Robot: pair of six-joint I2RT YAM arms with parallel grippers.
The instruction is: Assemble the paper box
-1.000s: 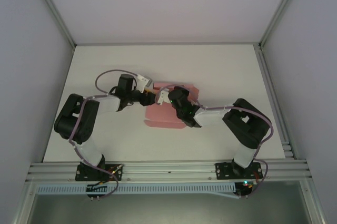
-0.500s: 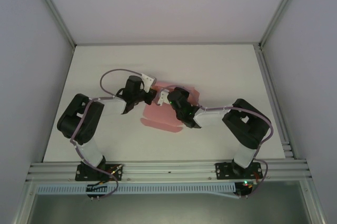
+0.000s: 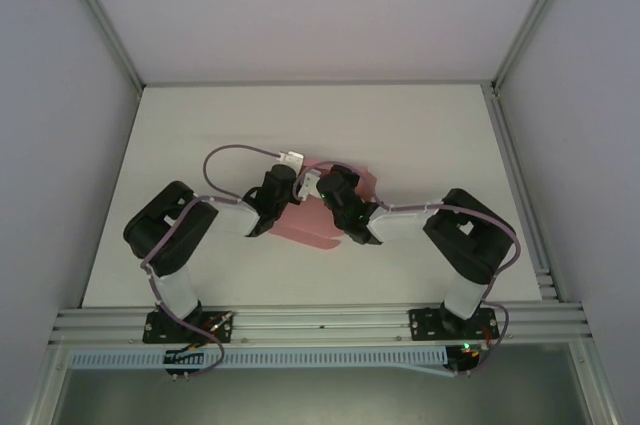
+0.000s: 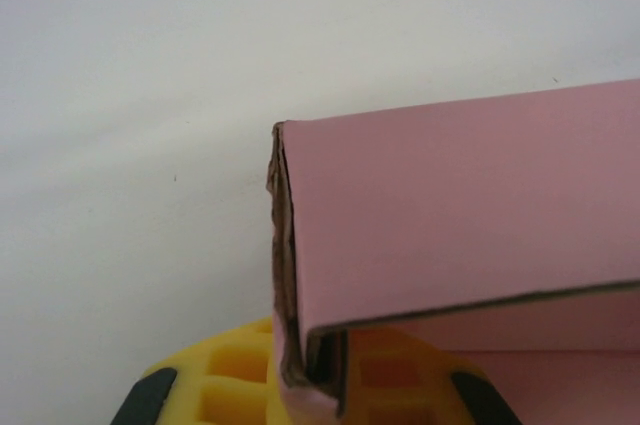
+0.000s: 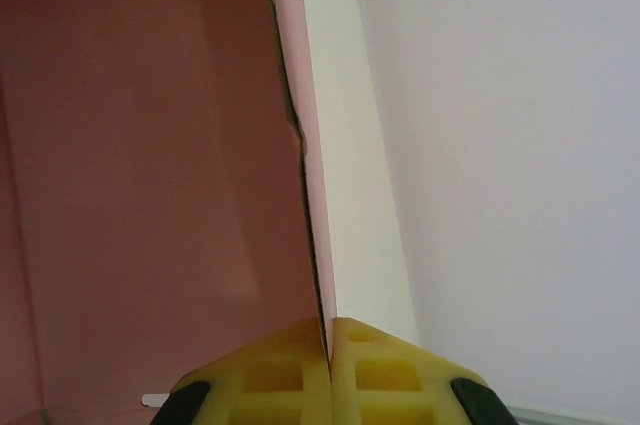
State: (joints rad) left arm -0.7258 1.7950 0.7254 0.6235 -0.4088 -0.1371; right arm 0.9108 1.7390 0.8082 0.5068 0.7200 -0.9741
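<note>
From above, two arms are working over one white table (image 3: 420, 135) with a single pink paper box (image 3: 362, 178) lying near its middle. The left arm (image 3: 170, 235) is folding at its elbow and reaching toward 2 o'clock. The right arm (image 3: 465, 235) is bending and reaching toward 10 o'clock. The left gripper (image 3: 287, 185) and right gripper (image 3: 322, 185) are meeting just beside each other over the card.

In the left wrist view, one folded corner of the paper box (image 4: 460, 215) is standing above the table (image 4: 150, 95). The left gripper (image 4: 315, 385), at 6 o'clock, is pinching that corner between two yellow pads (image 4: 230, 380).

In the right wrist view, the right gripper (image 5: 328, 365), at 6 o'clock, is pressing its two yellow pads (image 5: 270, 375) together on a thin upright wall of the paper box (image 5: 150, 145). The pink panel is filling the side toward 9 o'clock, and the table (image 5: 350, 145) is showing just past the card's edge.
</note>
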